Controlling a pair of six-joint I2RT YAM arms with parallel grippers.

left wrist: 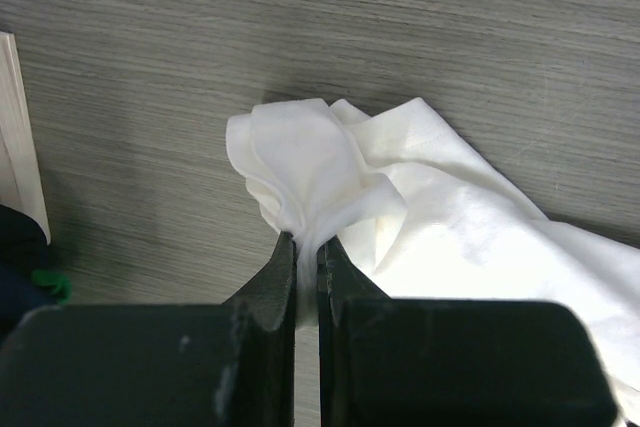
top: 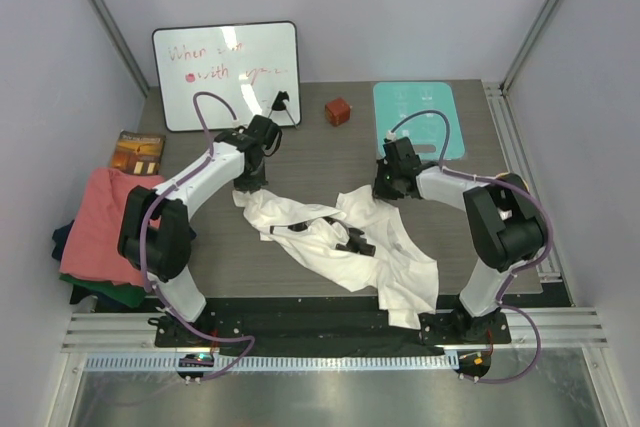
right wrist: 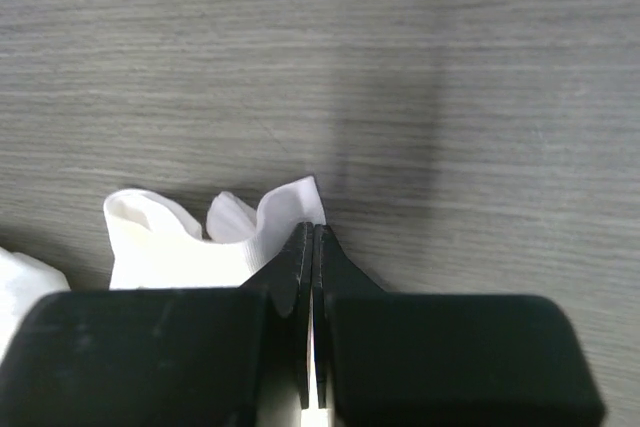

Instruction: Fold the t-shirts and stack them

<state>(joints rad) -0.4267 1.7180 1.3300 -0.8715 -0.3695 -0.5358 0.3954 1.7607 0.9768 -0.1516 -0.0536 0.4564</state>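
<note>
The large plain white cloth t-shirt [top: 345, 247] lies crumpled mid-table, one end drooping over the near edge. Light and limp, it will likely bunch, so it seems best held at corners or shoulders and drawn taut. At its far side the left gripper [left wrist: 306, 245] pinches a gathered fold, and the right gripper [right wrist: 312, 235] is clamped on a thin edge. Both arms reach forward, wrists angled down.
</note>
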